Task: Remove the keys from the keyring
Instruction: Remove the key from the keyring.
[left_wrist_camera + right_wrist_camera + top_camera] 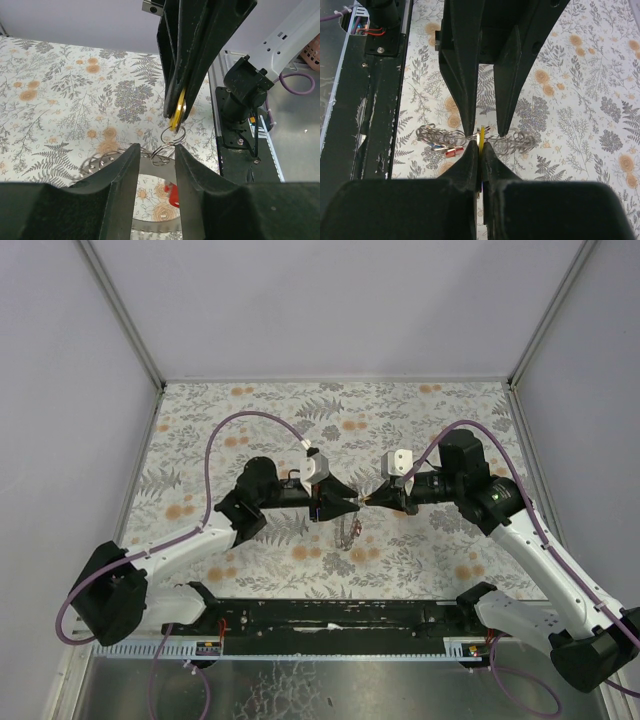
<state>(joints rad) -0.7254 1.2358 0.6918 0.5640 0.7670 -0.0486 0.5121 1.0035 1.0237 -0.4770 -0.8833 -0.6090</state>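
My right gripper [481, 147] is shut on a yellow key [481, 136], held in the air over the middle of the table. It also shows in the top view [370, 500] and the left wrist view [174, 106], with the yellow key [176, 114] at its tips. A small wire ring links the key to the grey keyring [155, 162], which hangs below it and appears edge-on in the right wrist view [520, 142]. A red key [172, 195] and a blue one [436, 147] dangle from it. My left gripper [156, 150] faces the right one, jaws slightly parted at the keyring, pinching nothing that I can see.
The black base rail [330, 615] runs along the near table edge, close beside the grippers in the wrist views [240, 150]. A floral cloth [250, 420] covers the table. Pale walls with metal corner posts [120, 320] close it in on three sides.
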